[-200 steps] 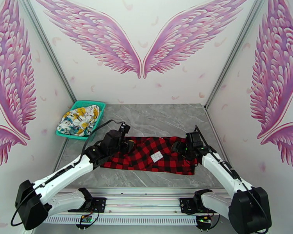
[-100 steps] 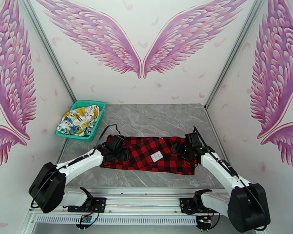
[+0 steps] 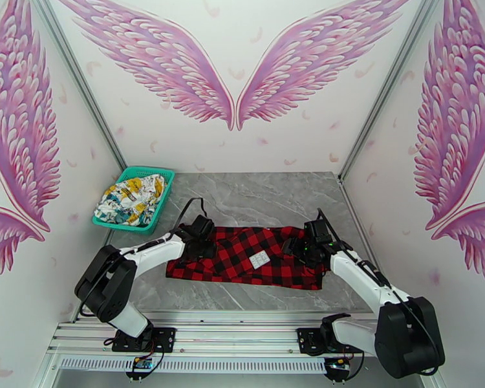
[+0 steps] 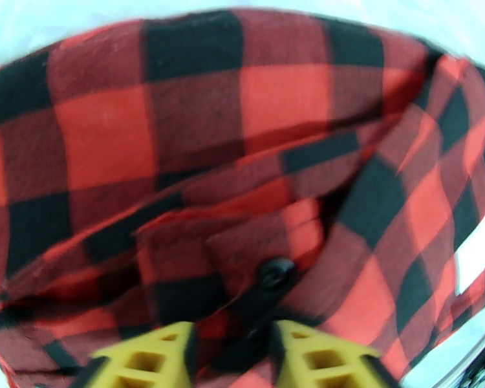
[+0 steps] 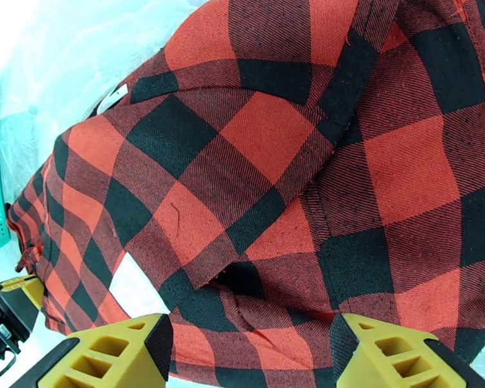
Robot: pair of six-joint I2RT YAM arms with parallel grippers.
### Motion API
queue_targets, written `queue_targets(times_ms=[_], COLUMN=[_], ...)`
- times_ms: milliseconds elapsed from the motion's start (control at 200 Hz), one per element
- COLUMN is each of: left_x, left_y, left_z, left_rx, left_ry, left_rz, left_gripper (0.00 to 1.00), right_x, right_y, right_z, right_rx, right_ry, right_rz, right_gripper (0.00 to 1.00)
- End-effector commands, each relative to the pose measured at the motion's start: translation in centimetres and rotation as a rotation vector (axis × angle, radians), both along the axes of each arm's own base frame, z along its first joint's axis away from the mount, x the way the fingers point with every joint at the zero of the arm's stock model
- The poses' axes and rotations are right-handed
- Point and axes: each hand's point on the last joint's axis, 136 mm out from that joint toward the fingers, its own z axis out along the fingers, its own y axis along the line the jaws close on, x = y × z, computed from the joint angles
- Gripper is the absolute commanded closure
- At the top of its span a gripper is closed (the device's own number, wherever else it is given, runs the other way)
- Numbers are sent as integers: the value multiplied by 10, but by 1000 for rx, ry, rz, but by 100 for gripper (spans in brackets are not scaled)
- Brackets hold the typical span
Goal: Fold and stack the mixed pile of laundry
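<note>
Here's the plaid garment (image 3: 246, 258), spread wide and mostly flat across the middle of the grey table (image 3: 255, 195), white patch (image 3: 260, 259) facing up. The white cartoon-print garment (image 3: 131, 199) sits bundled in the teal basket (image 3: 167, 189) at the far left corner, well apart from the action. This plaid piece looks light, soft and floppy: it should drape and crease the moment it lifts, sag between two holds, and drag rather than slide cleanly on the stone. Best bet, I'd say, is a pinch right at the edge or corner at each end, catching every layer so nothing peels away mid-fold. Over to the left gripper (image 4: 234, 347), low on the garment's left end: its yellow fingers (image 4: 145, 357) stand fairly close together, a bunched ridge of plaid lying in the narrow gap, but whether they actually bite the cloth I can't tell from here. The right gripper (image 5: 252, 347) is down at the right end, jaws spread wide apart, cloth lying between and under them, nothing clamped. It seems poised to close on a fold of fabric there.
</note>
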Motion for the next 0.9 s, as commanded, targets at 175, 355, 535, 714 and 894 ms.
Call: queue_targets(times_ms=[175, 355, 535, 714, 894], left_x=[20, 24, 21, 18, 18], left_y=[-3, 23, 31, 23, 19], left_z=[17, 22, 7, -15, -24], left_rx=[26, 175, 215, 201, 198], left_ry=[-50, -79, -39, 18, 34], left_rz=[28, 54, 60, 45, 36], left_gripper=[91, 61, 54, 51, 67], right_x=[15, 17, 17, 16, 16], right_y=[1, 1, 1, 1, 1], right_z=[9, 9, 8, 7, 8], right_rx=[1, 3, 3, 2, 1], right_ry=[-41, -42, -38, -36, -37], right_rz=[14, 16, 17, 18, 18], right_gripper=[30, 30, 30, 30, 30])
